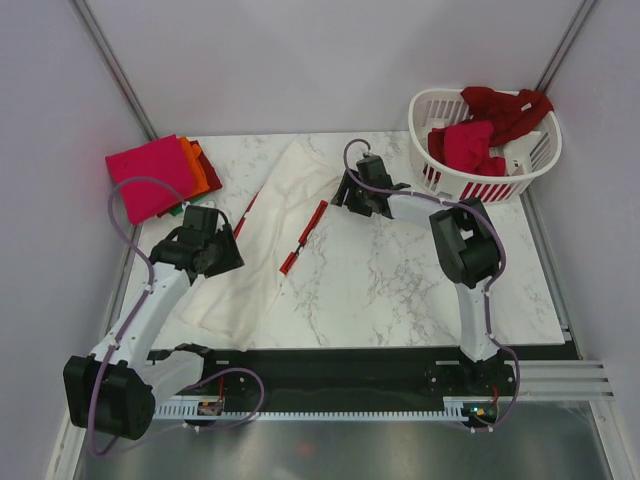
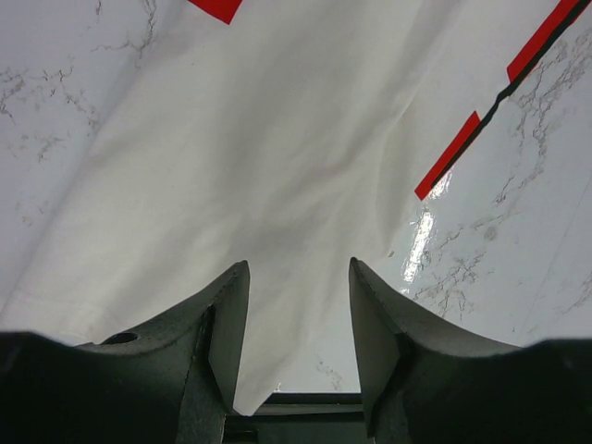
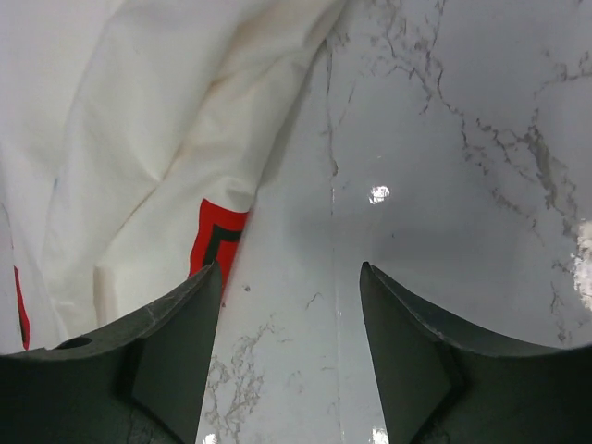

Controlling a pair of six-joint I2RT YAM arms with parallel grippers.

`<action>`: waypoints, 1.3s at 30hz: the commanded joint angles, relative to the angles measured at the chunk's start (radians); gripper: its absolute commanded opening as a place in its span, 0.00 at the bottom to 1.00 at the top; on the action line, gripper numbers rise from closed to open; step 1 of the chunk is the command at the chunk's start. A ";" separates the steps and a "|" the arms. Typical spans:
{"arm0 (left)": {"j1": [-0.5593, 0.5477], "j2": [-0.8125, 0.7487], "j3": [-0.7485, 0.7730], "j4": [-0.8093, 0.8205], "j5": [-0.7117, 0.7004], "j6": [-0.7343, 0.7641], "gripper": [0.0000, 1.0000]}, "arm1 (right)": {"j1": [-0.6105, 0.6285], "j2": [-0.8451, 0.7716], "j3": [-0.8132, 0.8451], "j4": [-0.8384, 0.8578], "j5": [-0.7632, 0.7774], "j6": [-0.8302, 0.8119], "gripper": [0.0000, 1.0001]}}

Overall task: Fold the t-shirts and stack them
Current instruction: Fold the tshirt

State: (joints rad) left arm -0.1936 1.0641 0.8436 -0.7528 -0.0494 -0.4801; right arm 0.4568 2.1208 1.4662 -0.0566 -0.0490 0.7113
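Cream-white t-shirt (image 1: 265, 235) sprawled in a long diagonal across the marble table (image 1: 400, 280), rumpled, not yet squared up. The left gripper (image 2: 298, 264) hovers right over its cloth, jaws apart and holding nothing. The right gripper (image 3: 289, 266) is also spread wide, but over bare marble, just beside the shirt's edge and its red trim (image 3: 215, 236) — close here and it pinches air. The bigger worry is a one-sided grab, which would drag the shirt crooked or bunch a wrinkle into the fold, and its near end lies close to the table's front edge. The folded pile (image 1: 150, 175) waits far left, while the red shirts (image 1: 470, 145) sit in the laundry basket (image 1: 500, 190) — both well apart.
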 commanded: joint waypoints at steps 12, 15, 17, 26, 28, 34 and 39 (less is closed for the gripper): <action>-0.020 -0.036 -0.012 0.029 -0.020 0.020 0.54 | 0.045 0.246 0.259 -0.034 -0.008 0.054 0.62; -0.027 -0.035 -0.014 0.027 -0.026 0.018 0.54 | 0.028 0.271 0.296 -0.051 0.037 0.036 0.37; -0.033 -0.033 -0.015 0.026 -0.029 0.012 0.54 | -0.013 0.290 0.344 -0.068 0.043 0.028 0.18; -0.049 -0.038 -0.020 0.024 0.008 0.000 0.54 | -0.162 0.458 0.670 -0.181 -0.006 -0.099 0.34; -0.049 -0.035 -0.017 0.026 0.013 0.001 0.54 | -0.167 0.476 0.715 -0.204 -0.046 -0.127 0.77; -0.050 -0.024 -0.011 0.023 0.017 0.003 0.54 | -0.165 0.256 0.529 -0.210 -0.043 -0.184 0.91; -0.049 -0.039 0.031 -0.013 -0.070 0.073 0.54 | -0.153 -0.081 -0.033 -0.076 -0.124 -0.093 0.93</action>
State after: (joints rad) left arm -0.2382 1.0504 0.8288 -0.7578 -0.0551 -0.4709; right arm 0.2852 2.2284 1.6547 -0.1799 -0.1078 0.5838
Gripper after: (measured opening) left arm 0.541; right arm 0.929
